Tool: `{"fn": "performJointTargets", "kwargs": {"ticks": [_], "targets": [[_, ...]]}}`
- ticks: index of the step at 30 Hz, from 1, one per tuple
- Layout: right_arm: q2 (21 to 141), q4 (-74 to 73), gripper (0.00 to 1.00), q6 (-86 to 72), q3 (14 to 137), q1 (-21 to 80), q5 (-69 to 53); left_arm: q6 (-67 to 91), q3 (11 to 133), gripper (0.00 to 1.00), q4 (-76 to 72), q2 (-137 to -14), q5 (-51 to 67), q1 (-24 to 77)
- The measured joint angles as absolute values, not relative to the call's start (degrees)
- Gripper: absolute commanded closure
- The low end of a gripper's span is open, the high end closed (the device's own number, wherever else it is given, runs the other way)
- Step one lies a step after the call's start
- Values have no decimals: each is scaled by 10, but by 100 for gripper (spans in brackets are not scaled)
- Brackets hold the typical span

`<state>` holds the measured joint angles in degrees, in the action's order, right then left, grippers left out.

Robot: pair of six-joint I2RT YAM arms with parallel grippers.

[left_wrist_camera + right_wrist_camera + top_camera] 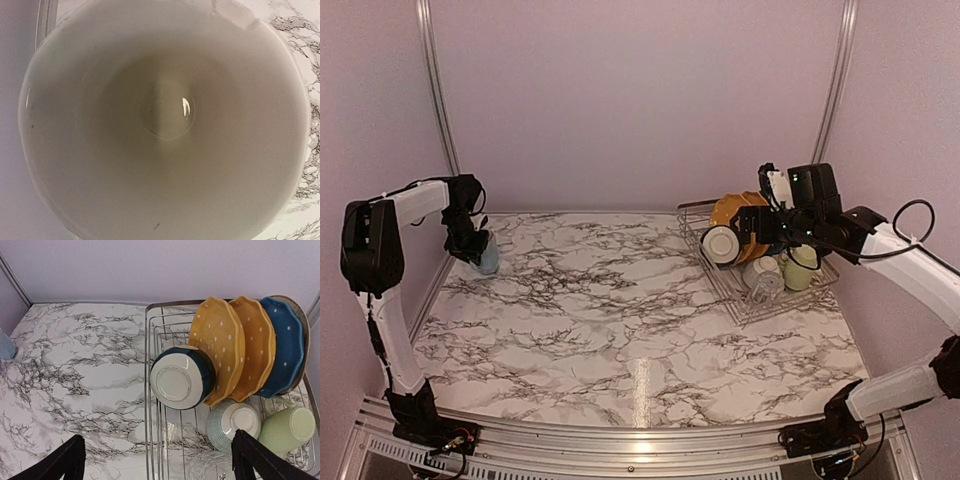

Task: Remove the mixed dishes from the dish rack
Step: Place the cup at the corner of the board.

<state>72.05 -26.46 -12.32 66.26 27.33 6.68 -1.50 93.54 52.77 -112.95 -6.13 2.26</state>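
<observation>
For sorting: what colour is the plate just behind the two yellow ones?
The plate is blue with white dots, best seen from the right wrist.

I see the pale interior of a mug (165, 120) filling the frame, with marbled surface (305, 30) visible along the right edge.

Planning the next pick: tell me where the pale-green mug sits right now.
In the right wrist view the pale-green mug is at lower right, inside the dish rack, beside the green-lined bowl and just below the blue dotted plate.
</observation>
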Motion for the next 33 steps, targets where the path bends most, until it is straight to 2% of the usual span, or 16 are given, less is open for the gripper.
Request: {"fn": "performJointTargets", "kwargs": {"ticks": [8, 9, 16, 22, 25, 30, 33], "targets": [[673, -233, 1, -115, 651, 273, 92, -46, 928, 100, 509, -1140, -49, 21], [676, -234, 2, -114, 651, 273, 93, -46, 926, 98, 505, -1140, -48, 21], [715, -253, 2, -106, 667, 273, 88, -51, 894, 72, 467, -1129, -53, 21], [724, -257, 2, -104, 667, 273, 64, -52, 871, 55, 462, -1125, -63, 21], [727, -258, 2, -104, 668, 273, 61, -49, 870, 50, 460, -1114, -77, 21], [735, -262, 2, -97, 670, 273, 63, -31, 848, 36, 451, -1054, -89, 22], [739, -271, 2, -90, 670, 273, 73, -15, 830, 20, 446, -996, -88, 27]]}}
